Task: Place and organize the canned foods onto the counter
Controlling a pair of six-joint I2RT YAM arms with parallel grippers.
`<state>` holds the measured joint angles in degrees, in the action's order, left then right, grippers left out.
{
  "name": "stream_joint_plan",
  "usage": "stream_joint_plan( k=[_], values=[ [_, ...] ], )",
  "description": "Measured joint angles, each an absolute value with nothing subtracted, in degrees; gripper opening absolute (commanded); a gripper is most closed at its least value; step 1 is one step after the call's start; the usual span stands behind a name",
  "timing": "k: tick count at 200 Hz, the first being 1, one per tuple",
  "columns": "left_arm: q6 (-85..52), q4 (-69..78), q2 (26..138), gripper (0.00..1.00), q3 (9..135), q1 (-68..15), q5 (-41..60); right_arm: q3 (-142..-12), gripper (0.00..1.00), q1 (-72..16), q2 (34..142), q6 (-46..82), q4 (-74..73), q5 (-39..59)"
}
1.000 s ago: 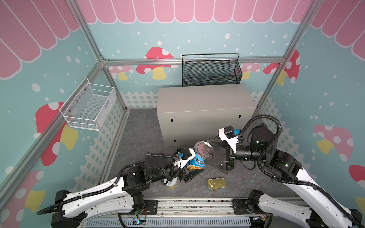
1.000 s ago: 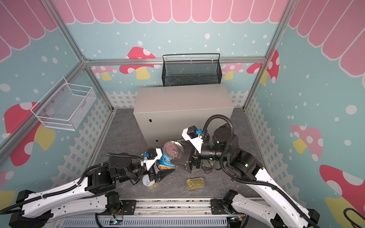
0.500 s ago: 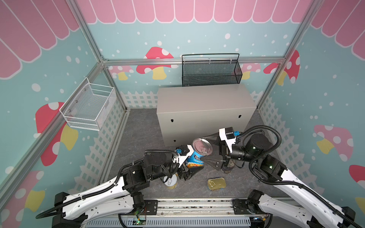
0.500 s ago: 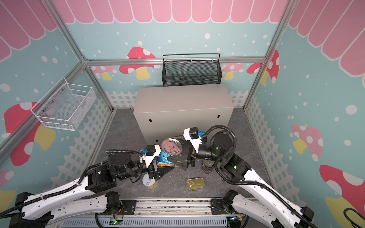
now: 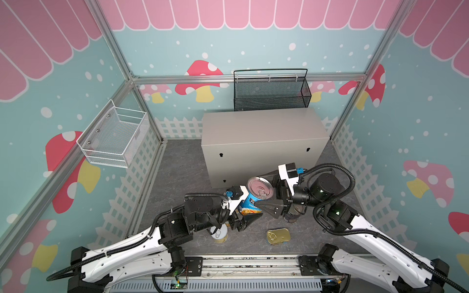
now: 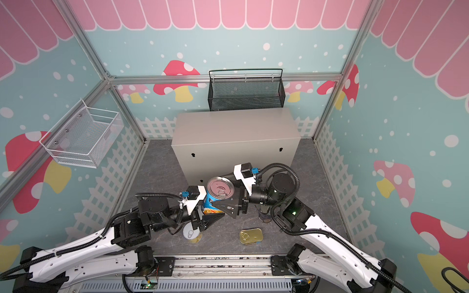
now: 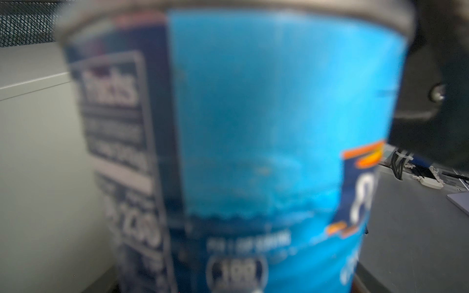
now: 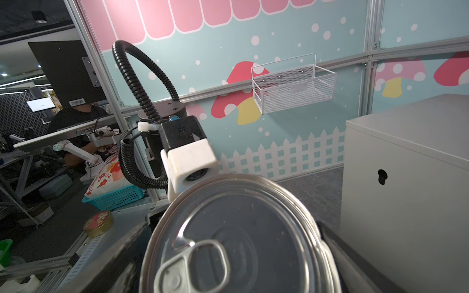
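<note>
A tall blue-labelled can point(image 5: 250, 204) point(image 6: 212, 203) hangs tilted above the floor, just in front of the counter point(image 5: 261, 126) point(image 6: 233, 126). My left gripper point(image 5: 243, 213) point(image 6: 210, 213) is shut on its lower body. The can's blurred label point(image 7: 279, 126) fills the left wrist view. My right gripper point(image 5: 262, 191) point(image 6: 223, 192) is open, one finger on each side of the can's top. In the right wrist view the pull-tab lid point(image 8: 241, 241) lies between its dark fingers point(image 8: 355, 266). A small yellow-labelled tin point(image 5: 218, 233) and a flat gold-topped tin point(image 5: 278, 236) lie on the floor.
Under my right wrist a dark can point(image 5: 291, 214) stands partly hidden. A black mesh basket point(image 5: 271, 91) hangs behind the counter. A white wire basket point(image 5: 114, 137) point(image 8: 291, 86) is fixed to the left wall. The two arms nearly meet in front of the counter.
My right gripper has moved in from the right and now straddles the top of the blue can. My left gripper still holds the can at about the same height.
</note>
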<state>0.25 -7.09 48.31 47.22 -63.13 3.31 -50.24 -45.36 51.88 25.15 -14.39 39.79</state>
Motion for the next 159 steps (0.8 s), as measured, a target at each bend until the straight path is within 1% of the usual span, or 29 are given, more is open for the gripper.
stream_joint_plan(
  k=[65,86,108,119,127,129,134,145,159],
  values=[
    [0.01,-5.56,48.31,0.55,47.22,-63.02,3.22,-50.02,0.73,-45.34,53.71,27.55,-19.53,40.12],
    [0.01,-5.39,48.25,0.57,47.13,-63.02,3.22,-49.87,0.66,-45.34,53.71,27.81,-19.94,40.03],
    [-0.03,-5.28,48.10,0.66,46.89,-63.02,3.22,-49.67,0.59,-45.36,53.71,28.01,-20.18,40.03],
    [-0.08,-5.28,48.10,0.75,46.83,-63.02,3.22,-49.58,0.56,-45.36,53.71,28.05,-20.21,39.99],
    [-0.23,-5.30,48.10,0.84,46.83,-63.02,3.20,-49.56,0.54,-45.36,53.71,28.14,-20.21,39.90],
    [-0.25,-5.30,48.10,0.85,46.83,-63.02,3.20,-49.56,0.53,-45.36,53.71,28.16,-20.21,39.88],
    [-0.25,-5.28,48.10,0.90,46.83,-63.02,3.20,-49.56,0.51,-45.36,53.71,28.18,-20.23,39.79],
    [-0.51,-4.91,48.10,0.98,46.81,-63.00,2.94,-49.56,0.49,-45.41,53.71,28.38,-20.14,39.57],
    [-0.78,-2.42,47.90,0.99,46.81,-62.74,2.09,-49.32,0.47,-45.78,53.71,28.47,-18.94,38.98]
  ],
)
